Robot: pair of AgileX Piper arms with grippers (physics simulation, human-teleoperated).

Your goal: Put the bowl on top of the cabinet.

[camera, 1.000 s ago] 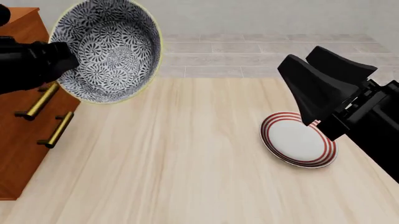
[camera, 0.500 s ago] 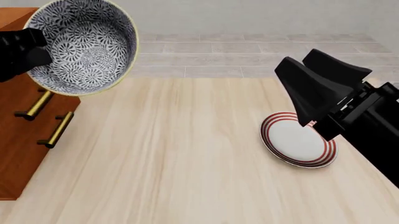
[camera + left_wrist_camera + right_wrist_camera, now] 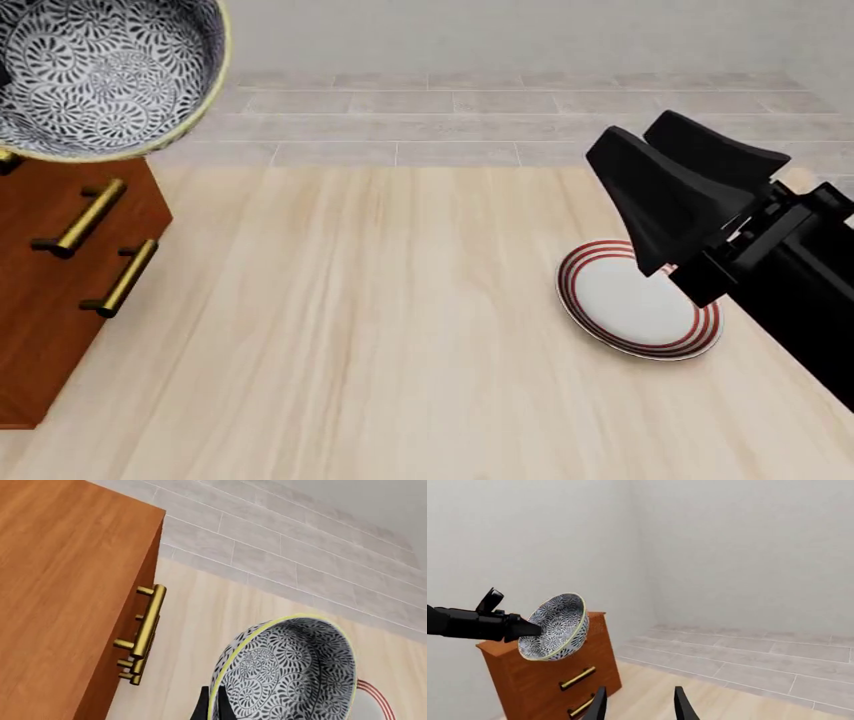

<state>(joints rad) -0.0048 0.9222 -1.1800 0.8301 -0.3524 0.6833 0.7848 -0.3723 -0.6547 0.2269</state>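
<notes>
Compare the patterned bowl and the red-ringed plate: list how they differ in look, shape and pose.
The deep round blue-and-white floral ceramic bowl is densely patterned inside and out with a pale yellow-green rim; the flat white plate is plain apart from red rings near its edge. The bowl is deep, the plate shallow. The bowl is held tilted in the air by the left gripper beside the reddish-brown wooden cabinet; the plate lies on the table. Both are round.

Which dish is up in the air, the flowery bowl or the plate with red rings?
The blue-and-white flowery bowl. The left claw holds it tilted, up beside the cabinet. The plate with red rings lies flat on the table.
</notes>
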